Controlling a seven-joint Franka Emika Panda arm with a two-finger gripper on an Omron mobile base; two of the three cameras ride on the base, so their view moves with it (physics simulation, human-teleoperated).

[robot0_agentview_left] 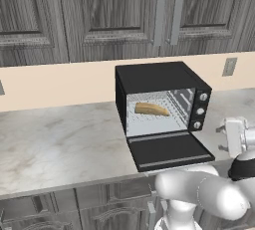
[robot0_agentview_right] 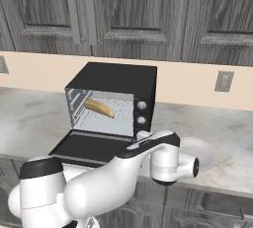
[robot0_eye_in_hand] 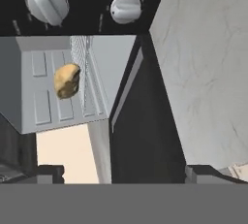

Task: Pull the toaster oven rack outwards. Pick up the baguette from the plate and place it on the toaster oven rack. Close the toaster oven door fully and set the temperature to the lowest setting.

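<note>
The black toaster oven (robot0_agentview_left: 154, 77) (robot0_agentview_right: 116, 79) stands on the counter with its door (robot0_agentview_left: 169, 152) (robot0_agentview_right: 91, 145) (robot0_eye_in_hand: 145, 136) folded down flat. Inside the grey cavity the baguette (robot0_agentview_left: 152, 109) (robot0_agentview_right: 99, 108) (robot0_eye_in_hand: 67, 80) lies on the toaster oven rack (robot0_agentview_left: 164, 117) (robot0_agentview_right: 106, 119) (robot0_eye_in_hand: 82, 77). My gripper (robot0_eye_in_hand: 125, 173) is open and holds nothing. It hovers off the oven's right front corner, facing the door's side edge and the knobs (robot0_eye_in_hand: 47, 2). The plate (robot0_agentview_right: 207, 155) lies right of the oven, partly behind my hand.
Marble counter (robot0_agentview_left: 60, 139) (robot0_agentview_right: 29, 113) stretches to the left of the oven. Dark wood cabinets (robot0_agentview_left: 99, 10) hang above. A wall outlet (robot0_agentview_left: 229, 66) (robot0_agentview_right: 224, 81) sits to the right behind the oven. The counter's front edge runs just below the open door.
</note>
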